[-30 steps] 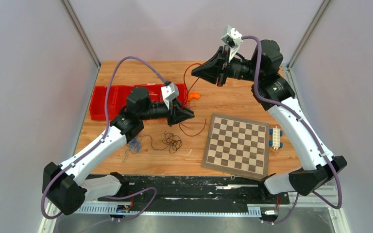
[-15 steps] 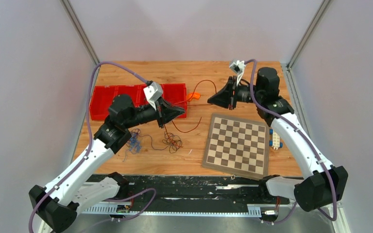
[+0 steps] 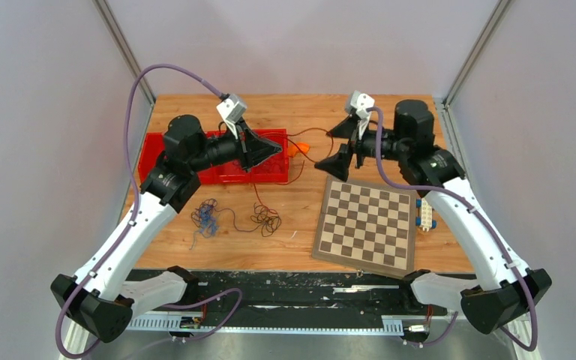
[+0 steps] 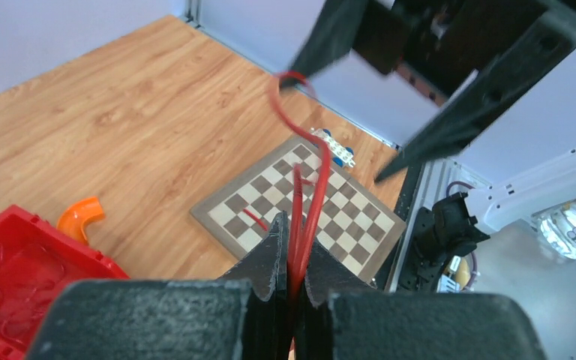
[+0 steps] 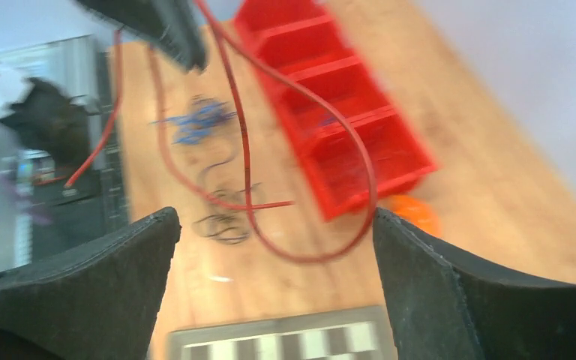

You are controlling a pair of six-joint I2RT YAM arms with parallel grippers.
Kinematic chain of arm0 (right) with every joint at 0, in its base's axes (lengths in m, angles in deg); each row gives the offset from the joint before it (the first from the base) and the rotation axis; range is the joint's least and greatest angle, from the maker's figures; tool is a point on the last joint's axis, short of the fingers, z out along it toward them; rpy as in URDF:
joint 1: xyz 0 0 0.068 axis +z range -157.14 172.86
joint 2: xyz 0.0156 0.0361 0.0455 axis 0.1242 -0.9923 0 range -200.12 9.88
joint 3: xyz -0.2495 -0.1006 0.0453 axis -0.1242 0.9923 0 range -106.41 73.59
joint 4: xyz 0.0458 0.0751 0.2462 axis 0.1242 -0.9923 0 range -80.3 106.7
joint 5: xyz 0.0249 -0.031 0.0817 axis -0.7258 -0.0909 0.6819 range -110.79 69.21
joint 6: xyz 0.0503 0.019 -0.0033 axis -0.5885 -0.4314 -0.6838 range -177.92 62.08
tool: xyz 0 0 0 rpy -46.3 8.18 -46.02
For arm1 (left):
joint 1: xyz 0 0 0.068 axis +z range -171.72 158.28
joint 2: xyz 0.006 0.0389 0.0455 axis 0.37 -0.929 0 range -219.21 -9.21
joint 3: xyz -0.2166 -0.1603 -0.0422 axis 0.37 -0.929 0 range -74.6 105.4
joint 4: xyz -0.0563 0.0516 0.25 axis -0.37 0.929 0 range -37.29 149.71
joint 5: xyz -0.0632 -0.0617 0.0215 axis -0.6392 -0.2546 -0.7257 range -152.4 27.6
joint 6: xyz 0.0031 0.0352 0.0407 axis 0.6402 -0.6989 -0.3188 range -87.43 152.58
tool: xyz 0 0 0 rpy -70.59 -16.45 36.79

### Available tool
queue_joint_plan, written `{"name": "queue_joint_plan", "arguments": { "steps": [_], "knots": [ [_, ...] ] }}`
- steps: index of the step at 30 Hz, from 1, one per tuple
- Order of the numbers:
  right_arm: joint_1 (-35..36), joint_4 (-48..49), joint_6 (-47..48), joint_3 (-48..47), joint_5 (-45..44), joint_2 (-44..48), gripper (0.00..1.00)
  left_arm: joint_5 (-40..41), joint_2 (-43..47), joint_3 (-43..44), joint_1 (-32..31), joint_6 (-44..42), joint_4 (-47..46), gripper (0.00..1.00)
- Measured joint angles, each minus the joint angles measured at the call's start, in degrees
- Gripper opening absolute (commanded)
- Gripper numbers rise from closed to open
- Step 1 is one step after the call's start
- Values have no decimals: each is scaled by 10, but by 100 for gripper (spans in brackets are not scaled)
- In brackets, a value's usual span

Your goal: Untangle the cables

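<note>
Lot: two arms over a wooden table (image 3: 307, 109), one red cable (image 3: 300, 139) strung between them.

Top view: the left gripper (image 3: 277, 148) is clamped on the red cable, which sags from its tip toward the near edge. The right gripper (image 3: 328, 148) faces it with jaws wide apart, and an orange piece (image 3: 298, 149) lies between the two. A red bin (image 3: 150, 154) lies beneath the left gripper. A blue cable (image 3: 206, 217) and a dark cable tangle (image 3: 266, 219) lie on bare wood nearer the bases. A chessboard (image 3: 365, 225) lies on the near side of the right gripper, its corner at the table's front edge.
Left wrist view: the fingers are pressed together on the cable, which rises ahead in a loop to one right fingertip; whether it touches is unclear.
Right wrist view: blurred. The jaws are spread, and the cable loops ahead of the tips past the bin's end.
</note>
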Motion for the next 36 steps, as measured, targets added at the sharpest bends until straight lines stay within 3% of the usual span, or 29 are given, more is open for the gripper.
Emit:
{"name": "queue_joint_plan", "arguments": {
  "steps": [5,15,20,29,36],
  "knots": [
    [-13,-16,79,-93,-75,-6,100,3,-2,0,1,14,28,0],
    [71,33,107,-182,-56,-90,100,-29,-52,11,1,52,56,0],
    [96,39,108,-171,-26,-138,100,-65,-58,18,1,76,53,0],
    [107,40,75,-96,16,-138,100,-92,-57,30,9,115,19,0],
    [172,96,6,-40,-72,-103,100,-63,-53,7,19,194,-56,0]
  ]
}}
